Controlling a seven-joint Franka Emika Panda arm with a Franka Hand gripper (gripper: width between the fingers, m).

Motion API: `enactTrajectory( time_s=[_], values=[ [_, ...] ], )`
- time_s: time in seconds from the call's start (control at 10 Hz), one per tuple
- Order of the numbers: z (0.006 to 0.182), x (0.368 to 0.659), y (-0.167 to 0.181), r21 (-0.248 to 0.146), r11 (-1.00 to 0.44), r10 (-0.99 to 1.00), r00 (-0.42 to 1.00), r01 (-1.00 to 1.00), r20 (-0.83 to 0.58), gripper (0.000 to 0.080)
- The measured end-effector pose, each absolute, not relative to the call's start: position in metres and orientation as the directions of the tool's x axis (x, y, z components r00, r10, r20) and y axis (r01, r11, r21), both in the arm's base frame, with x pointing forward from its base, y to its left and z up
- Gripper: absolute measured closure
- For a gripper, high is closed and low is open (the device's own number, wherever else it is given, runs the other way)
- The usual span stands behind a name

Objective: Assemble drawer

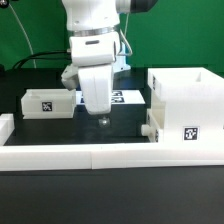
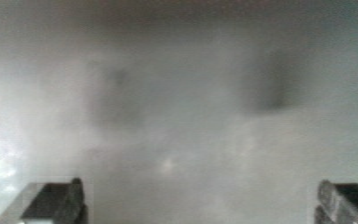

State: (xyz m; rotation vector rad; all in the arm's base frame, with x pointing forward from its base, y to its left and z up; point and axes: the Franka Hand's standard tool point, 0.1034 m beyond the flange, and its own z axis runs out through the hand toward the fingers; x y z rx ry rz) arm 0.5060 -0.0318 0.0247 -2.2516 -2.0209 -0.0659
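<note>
Since the gripper (image 1: 99,112) is held spread and empty between the tray (image 1: 48,102) at the exterior view's left and the housing (image 1: 186,100) at its right, a tray wall should be centred between the fingers (image 2: 51,203) before closing.

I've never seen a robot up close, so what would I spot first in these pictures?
The big white robot arm in the middle, its gripper pointing down over the black table. On the exterior view's right stands a tall white boxy housing with a square tag; on its left sits a small open tray. A long low white bar lies across the front.
</note>
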Motion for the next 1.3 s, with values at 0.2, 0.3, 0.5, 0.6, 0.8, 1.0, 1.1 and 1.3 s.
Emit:
enactTrajectory(
  time_s=[0.2,0.3,0.5,0.6,0.8,1.0,1.1,1.3],
  values=[
    [0.023,0.506,-0.032,-0.059,-0.104,0.988,0.11,0.993,0.11,0.0151],
    [0.023,0.506,-0.032,-0.059,-0.108,0.987,0.114,0.992,0.11,0.0151],
    [0.028,0.506,-0.045,-0.052,-0.14,0.984,0.145,0.989,0.105,0.0151],
    [0.033,0.502,-0.056,-0.041,-0.2,0.974,0.203,0.979,0.104,0.0151],
    [0.042,0.485,-0.07,-0.04,-0.423,0.9,0.424,0.905,0.102,0.0151],
    [0.048,0.469,-0.079,-0.033,-0.585,0.805,0.585,0.811,0.096,0.0151],
    [0.048,0.466,-0.079,-0.041,-0.635,0.766,0.635,0.772,0.095,0.0151],
    [0.047,0.467,-0.078,-0.053,-0.713,0.693,0.715,0.699,0.092,0.0151]
  ],
)
